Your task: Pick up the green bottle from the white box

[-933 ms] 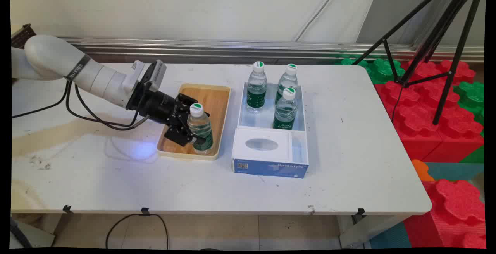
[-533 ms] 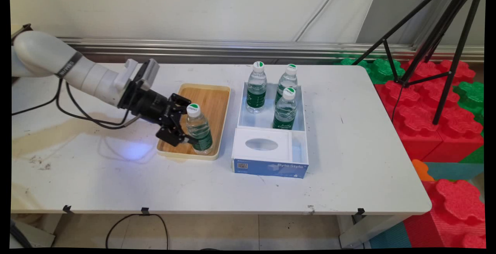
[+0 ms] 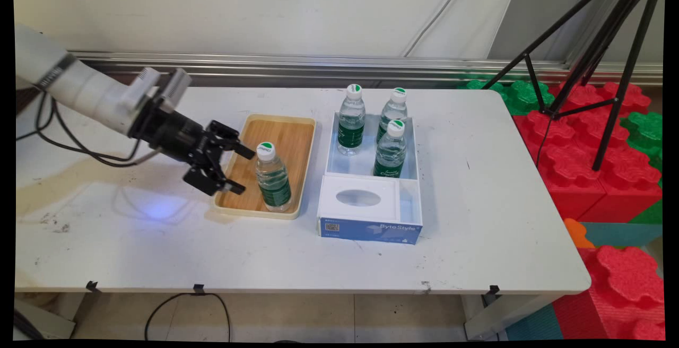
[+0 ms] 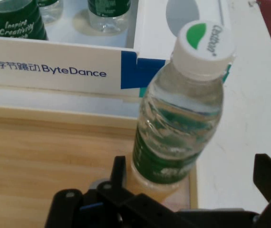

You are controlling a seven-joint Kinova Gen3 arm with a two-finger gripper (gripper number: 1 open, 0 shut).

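Note:
A clear water bottle (image 3: 271, 178) with a green label and white cap stands upright at the near right corner of a wooden tray (image 3: 289, 131). My gripper (image 3: 242, 171) is open just left of the bottle, over the tray's near left edge, with nothing between its fingers. In the hand view the bottle (image 4: 183, 123) stands straight ahead on the tray (image 4: 40, 156), and the two fingers (image 4: 118, 172) are spread to either side without touching it.
A white and blue box (image 3: 371, 229) sits right of the tray, with three more bottles (image 3: 391, 149) in its far compartment; the hand view shows its lettered wall (image 4: 54, 71). A black tripod (image 3: 594, 45) and red and green foam blocks (image 3: 583, 141) stand beyond the table's right end.
The gripper drew back to the left and slightly up. The bottle stays standing in the tray.

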